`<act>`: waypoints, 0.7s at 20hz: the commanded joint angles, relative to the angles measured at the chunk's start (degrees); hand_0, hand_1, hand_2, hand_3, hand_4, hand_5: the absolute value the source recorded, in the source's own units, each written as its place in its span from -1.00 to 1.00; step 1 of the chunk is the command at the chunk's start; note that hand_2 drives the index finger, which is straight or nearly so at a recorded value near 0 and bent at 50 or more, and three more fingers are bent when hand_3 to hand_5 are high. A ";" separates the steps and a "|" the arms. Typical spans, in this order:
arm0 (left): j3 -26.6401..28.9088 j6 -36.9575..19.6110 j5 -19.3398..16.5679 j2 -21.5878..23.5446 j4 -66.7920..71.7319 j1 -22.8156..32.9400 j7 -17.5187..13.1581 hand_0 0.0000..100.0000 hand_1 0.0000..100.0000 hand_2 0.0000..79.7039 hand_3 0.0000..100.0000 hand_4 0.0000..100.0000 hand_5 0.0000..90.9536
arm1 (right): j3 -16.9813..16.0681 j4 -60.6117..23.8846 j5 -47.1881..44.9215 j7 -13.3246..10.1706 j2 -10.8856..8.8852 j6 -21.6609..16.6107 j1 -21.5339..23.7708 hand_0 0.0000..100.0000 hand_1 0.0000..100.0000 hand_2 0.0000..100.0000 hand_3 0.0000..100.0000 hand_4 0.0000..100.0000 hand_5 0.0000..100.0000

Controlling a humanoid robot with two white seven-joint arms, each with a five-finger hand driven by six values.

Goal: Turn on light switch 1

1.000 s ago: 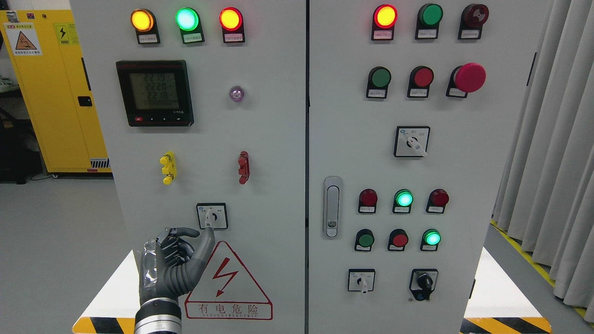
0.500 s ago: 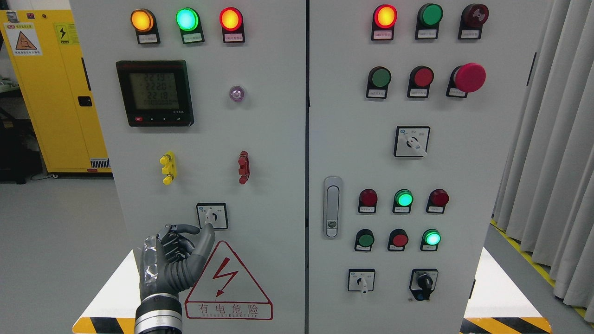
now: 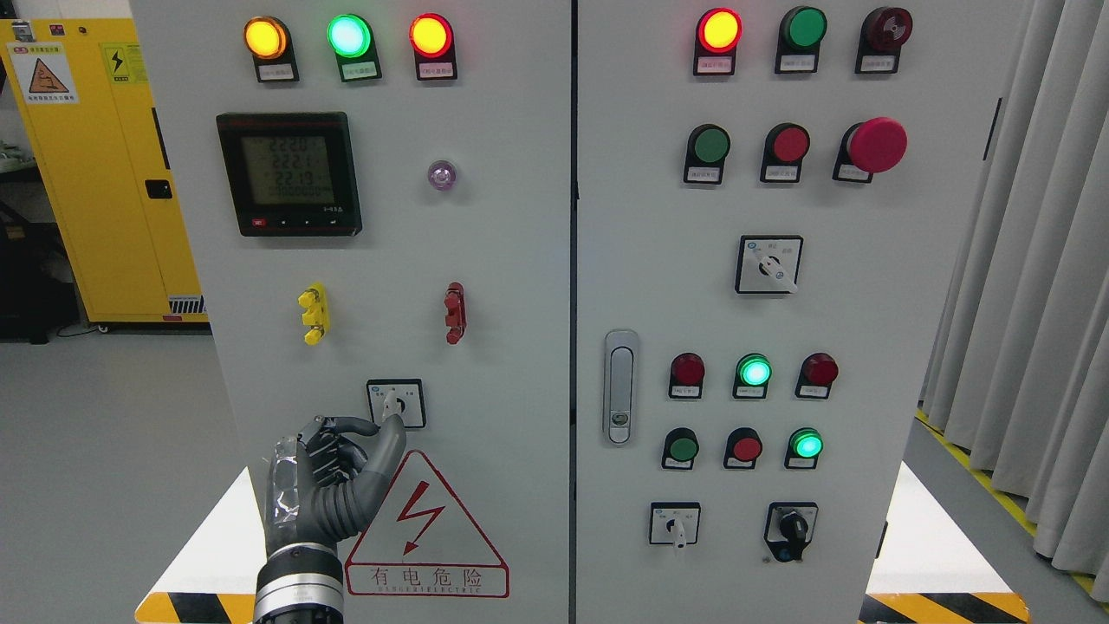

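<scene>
Low in the left half of the frame, on the grey cabinet door [image 3: 485,260], the rotary switch [image 3: 396,404] sits just above the red hazard triangle [image 3: 426,529], its white lever pointing down. The left hand [image 3: 333,481] rises from the bottom edge, wrist upright, thumb tip reaching the lever's lower end, seemingly to push it round. Its other fingers are curled loosely, gripping nothing.

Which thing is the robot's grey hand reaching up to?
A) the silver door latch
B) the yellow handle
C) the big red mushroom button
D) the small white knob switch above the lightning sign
D: the grey left hand has its fingertips at the small white knob switch, just above the red lightning warning triangle.
</scene>
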 commanded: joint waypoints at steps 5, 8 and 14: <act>-0.27 0.89 -0.07 -0.05 0.08 -0.15 -0.09 -0.49 0.40 0.46 0.83 0.88 0.93 | 0.00 0.00 0.00 0.02 0.00 0.00 0.00 -1.00 0.00 -0.92 -1.00 -1.00 -1.00; -0.18 0.98 -0.07 -0.05 0.25 -0.24 -0.09 -0.47 0.40 0.46 0.83 0.88 0.93 | 0.00 0.00 0.00 0.02 0.00 0.00 0.00 -1.00 0.00 -0.92 -1.00 -1.00 -1.00; -0.18 1.68 -0.07 -0.05 0.43 -0.68 -0.09 -0.46 0.39 0.46 0.83 0.89 0.93 | 0.00 0.00 0.00 0.01 0.00 0.00 0.00 -1.00 0.00 -0.92 -1.00 -1.00 -1.00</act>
